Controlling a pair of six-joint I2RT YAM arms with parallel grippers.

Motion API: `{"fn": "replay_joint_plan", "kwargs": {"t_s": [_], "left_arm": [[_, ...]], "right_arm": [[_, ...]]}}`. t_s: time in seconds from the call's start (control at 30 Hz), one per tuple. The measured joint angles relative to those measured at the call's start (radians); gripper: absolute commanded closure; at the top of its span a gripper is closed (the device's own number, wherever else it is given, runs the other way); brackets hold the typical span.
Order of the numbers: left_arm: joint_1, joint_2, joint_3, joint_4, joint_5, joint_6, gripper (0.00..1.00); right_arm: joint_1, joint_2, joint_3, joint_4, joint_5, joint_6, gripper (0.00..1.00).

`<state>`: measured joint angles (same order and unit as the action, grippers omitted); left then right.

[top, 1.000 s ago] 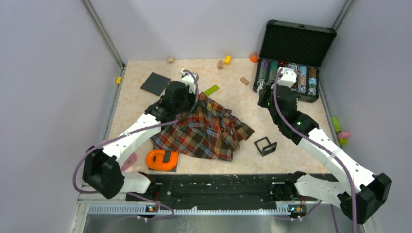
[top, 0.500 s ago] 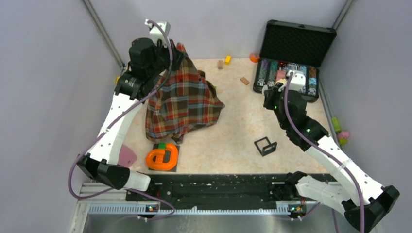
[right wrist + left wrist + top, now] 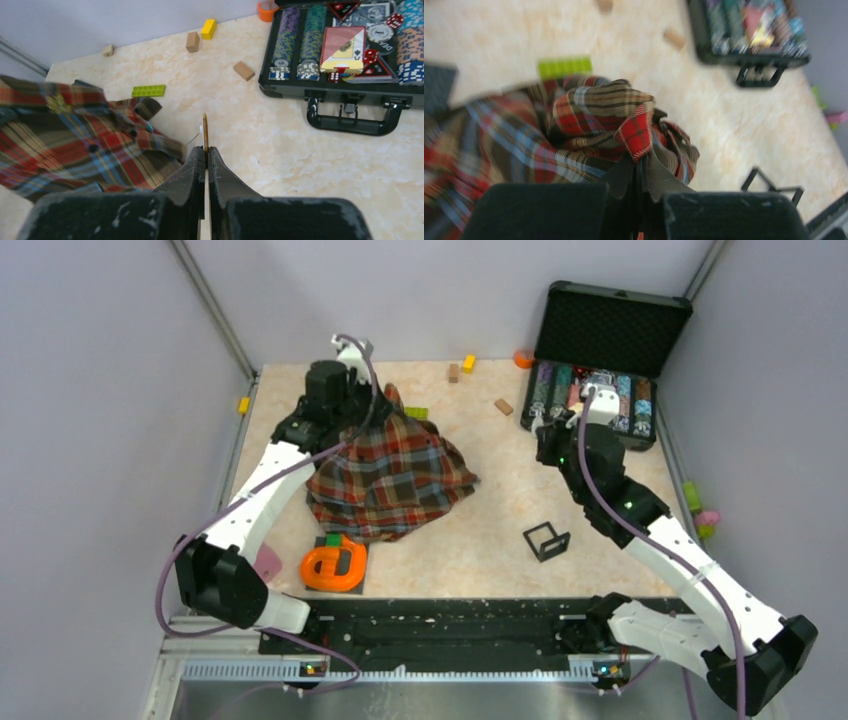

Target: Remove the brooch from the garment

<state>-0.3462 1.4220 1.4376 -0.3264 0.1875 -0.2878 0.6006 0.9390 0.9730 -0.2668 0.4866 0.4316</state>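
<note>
Finds the brooch [image 3: 205, 131] pinched edge-on in the clenched right gripper [image 3: 205, 150] at mid-frame of the right wrist view, its long axis running straight up. Puts the garment [image 3: 390, 475] off to the left and apart from it, so likely freed and best carried clear to the right, with the left gripper [image 3: 636, 172] clamped on a bunched plaid fold at centre-left of the top view. Shows 1 open black case [image 3: 612, 332] at upper right, holding poker chips [image 3: 291, 47], cards [image 3: 345, 50] and dice [image 3: 395, 21].
</note>
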Motion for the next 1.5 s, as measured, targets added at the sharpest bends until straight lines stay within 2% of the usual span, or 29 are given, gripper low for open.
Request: {"fn": "replay_joint_plan", "kwargs": {"t_s": [0.07,0.2,0.53,0.57,0.63,0.73,0.8,0.83,0.97,1.2,1.23,1.37,1.5], "left_arm": [[0.000,0.000,-0.124,0.016,0.004,-0.023,1.00],[0.000,0.000,-0.262,0.060,0.012,-0.053,1.00],[0.006,-0.002,-0.376,0.150,-0.051,-0.091,1.00],[0.009,0.001,-0.376,0.152,-0.062,-0.095,0.97],[0.019,0.012,-0.376,0.163,-0.080,-0.100,0.77],[0.034,0.050,-0.374,0.172,-0.092,-0.096,0.35],[0.039,0.079,-0.367,0.157,-0.084,-0.088,0.18],[0.042,0.089,-0.365,0.149,-0.074,-0.086,0.15],[0.043,0.064,-0.373,0.145,-0.017,-0.087,0.11],[0.043,-0.201,-0.472,0.177,0.112,-0.094,0.11],[0.043,-0.210,-0.476,0.179,0.119,-0.095,0.12],[0.043,-0.325,-0.575,0.340,0.336,-0.132,0.23],[0.042,-0.333,-0.662,0.512,0.542,-0.207,0.34]], "right_arm": [[0.000,0.019,0.000,0.007,-0.018,0.001,1.00],[0.000,0.044,0.000,0.012,-0.046,0.018,1.00],[-0.004,0.038,-0.035,-0.012,-0.146,0.042,1.00],[-0.008,0.036,-0.039,-0.019,-0.157,0.043,1.00],[-0.032,0.029,-0.049,-0.040,-0.200,0.043,1.00],[-0.085,0.019,-0.063,-0.060,-0.269,0.045,1.00],[-0.115,0.017,-0.070,-0.065,-0.335,0.041,1.00],[-0.125,0.017,-0.076,-0.063,-0.380,0.035,1.00],[-0.132,0.018,-0.100,-0.035,-0.559,0.004,1.00],[-0.132,0.066,-0.145,0.121,-0.829,-0.031,1.00],[-0.132,0.080,-0.151,0.156,-0.871,-0.029,1.00],[-0.132,0.138,-0.154,0.299,-1.028,-0.016,1.00],[-0.132,0.188,-0.154,0.374,-1.148,-0.008,1.00]]}}
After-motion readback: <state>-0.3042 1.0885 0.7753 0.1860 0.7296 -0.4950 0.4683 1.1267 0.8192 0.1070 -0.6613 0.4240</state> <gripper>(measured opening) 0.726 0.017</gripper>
